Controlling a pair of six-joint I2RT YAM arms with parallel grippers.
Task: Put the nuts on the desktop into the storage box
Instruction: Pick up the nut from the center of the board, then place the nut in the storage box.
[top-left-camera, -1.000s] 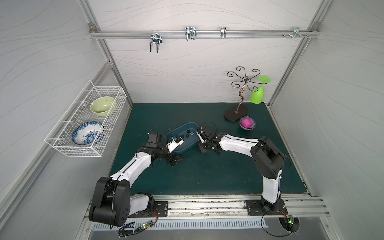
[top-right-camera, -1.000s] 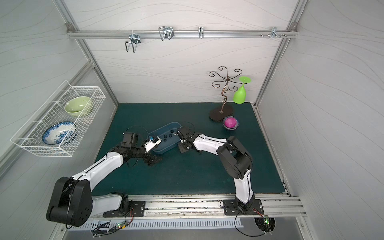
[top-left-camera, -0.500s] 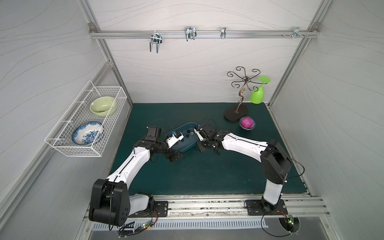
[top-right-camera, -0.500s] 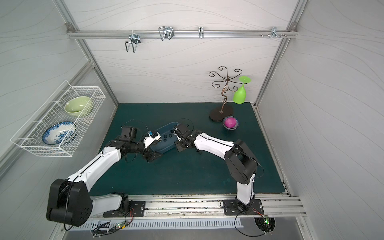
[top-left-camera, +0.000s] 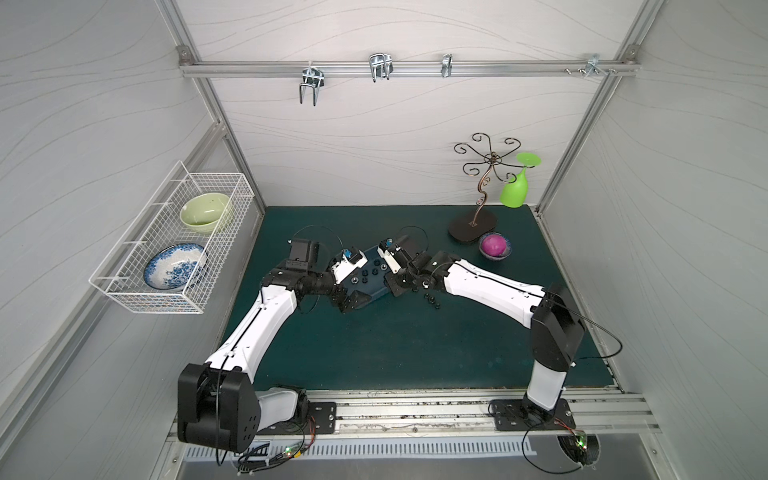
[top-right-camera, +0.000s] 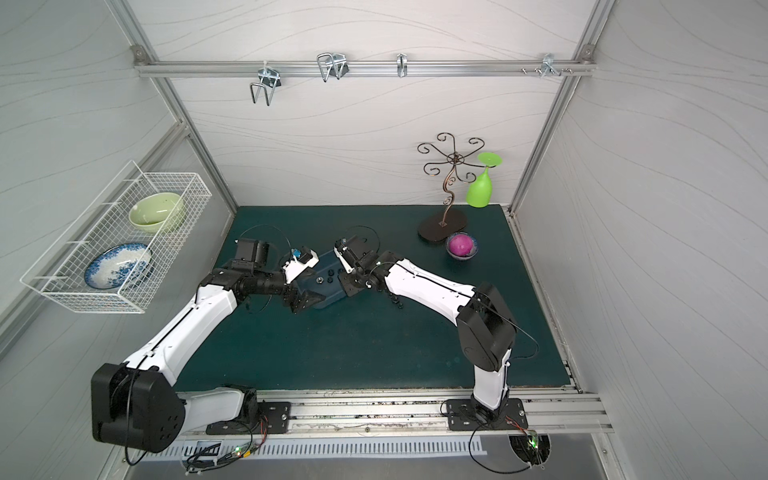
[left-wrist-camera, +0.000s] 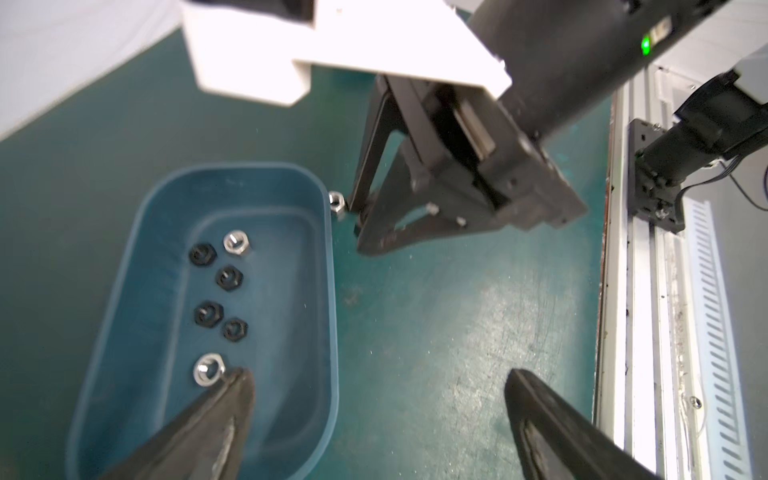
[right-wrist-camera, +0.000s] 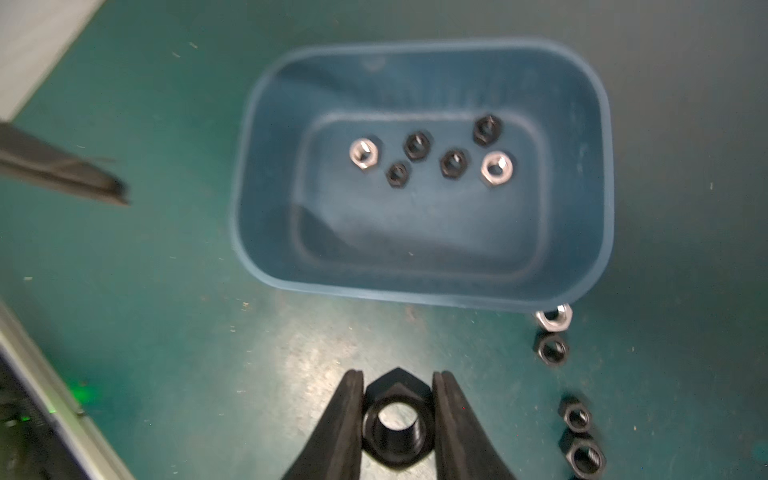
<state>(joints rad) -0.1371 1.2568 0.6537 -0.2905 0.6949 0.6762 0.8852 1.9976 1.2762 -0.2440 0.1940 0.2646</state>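
The blue-grey storage box (right-wrist-camera: 419, 286) sits on the teal desktop (top-left-camera: 395, 345) and holds several nuts, black (right-wrist-camera: 417, 145) and silver (right-wrist-camera: 363, 154). My right gripper (right-wrist-camera: 397, 382) hovers just outside the box's long side, shut on a black nut (right-wrist-camera: 397, 432) gripped flat between its fingers. Several more nuts lie on the desktop by the box's corner: a silver one (right-wrist-camera: 552, 318) touching the rim and black ones (right-wrist-camera: 550, 350). My left gripper (left-wrist-camera: 376, 378) is open at the box's other end, one finger over the box (left-wrist-camera: 332, 291), the other over the desktop.
At the back right stand a curly metal rack (top-left-camera: 473, 224), a green glass (top-left-camera: 515, 191) and a small bowl with a magenta ball (top-left-camera: 493, 246). A white wire basket (top-left-camera: 166, 245) with two bowls hangs on the left wall. An aluminium rail (top-left-camera: 415, 409) runs along the front edge.
The right gripper's jaws have closed on a black nut. Both arms have shifted slightly toward the back; the left gripper stays wide open.
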